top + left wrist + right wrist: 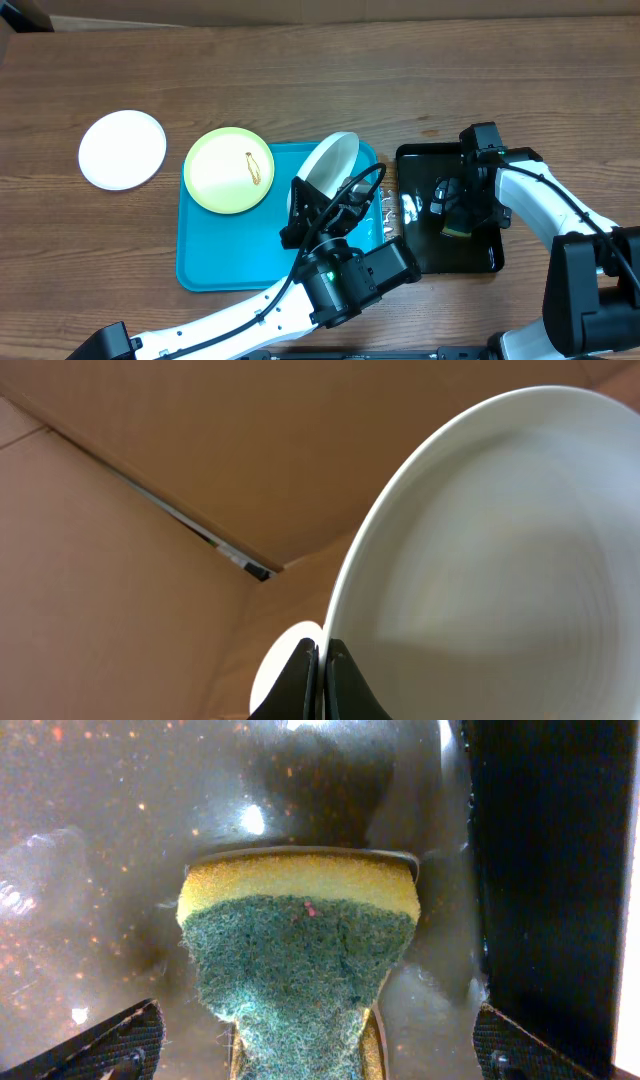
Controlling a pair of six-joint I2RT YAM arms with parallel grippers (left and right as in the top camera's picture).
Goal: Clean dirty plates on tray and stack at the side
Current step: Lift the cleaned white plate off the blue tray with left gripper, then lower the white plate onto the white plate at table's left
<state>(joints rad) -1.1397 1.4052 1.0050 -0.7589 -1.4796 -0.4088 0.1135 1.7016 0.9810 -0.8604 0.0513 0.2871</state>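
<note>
Item: white plate [331, 163], round, flat, glazed; inner face plain white in the left wrist view.
Location: mid-table, lifted and tilted on edge above the far right corner of the turquoise tray [230, 252].
Holder: left gripper [321, 665], jaws pressed together on the plate's rim.
Handling: rigid, light, brittle, with a slick glaze. Best taken at the rim with a deep, firm pinch. Slow tilting advised, since it is likely to slip.
Other plates: yellow-green plate [229, 169], brown smear on its face, overlapping the tray's far left corner. Second white plate [122, 149], flat on bare wood toward the table's left edge.
Cleaning tool: sponge [300, 950], yellow with a green scouring face, soft, over the glossy black tray [470, 255] toward the right edge.
Right gripper [448, 210]: at the sponge. Sponge narrowed at the waist, but not pinched; the jaws are wide apart.
</note>
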